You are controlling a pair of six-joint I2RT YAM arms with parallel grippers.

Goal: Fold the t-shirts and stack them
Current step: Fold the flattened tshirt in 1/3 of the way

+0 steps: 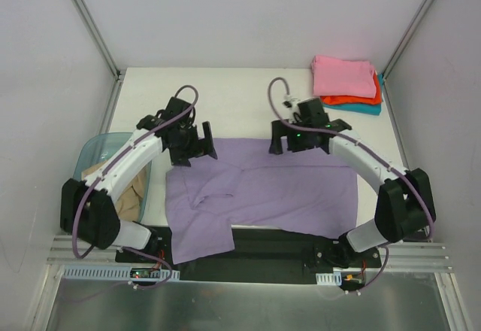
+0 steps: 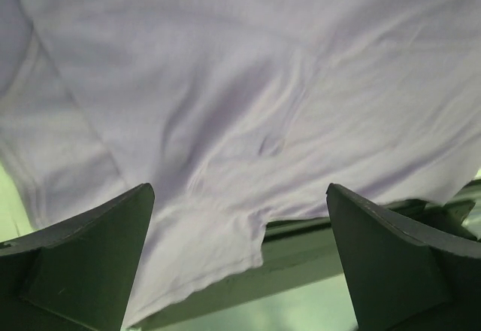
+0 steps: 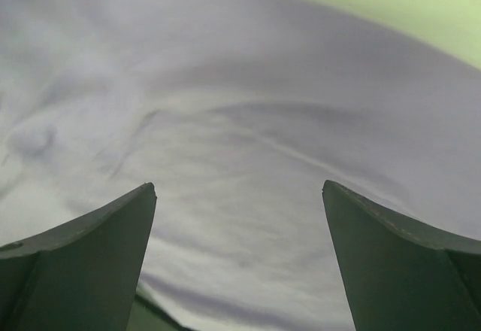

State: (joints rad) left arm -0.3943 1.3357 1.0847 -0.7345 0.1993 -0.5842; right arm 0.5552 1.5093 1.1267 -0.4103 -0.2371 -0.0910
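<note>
The desk (image 1: pixel 240 90) carries the lavender t-shirt (image 1: pixel 263 192), spread wide and wrinkled across its near half, one corner hanging over the front edge; its fold looks far from finished. In the far right corner the pink t-shirt (image 1: pixel 342 75) tops the orange-red t-shirt (image 1: pixel 353 99) and teal t-shirt (image 1: pixel 372 109), folded and stacked. The tan t-shirt (image 1: pixel 131 199) lies in the bin (image 1: pixel 94 150), untouched. The left pincer (image 1: pixel 194 149) and right pincer (image 1: pixel 301 144) hover at the lavender shirt's far edge, both gaping wide and gripping nothing.

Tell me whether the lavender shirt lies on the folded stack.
No, the lavender shirt lies spread out flat, well apart from the folded stack.
</note>
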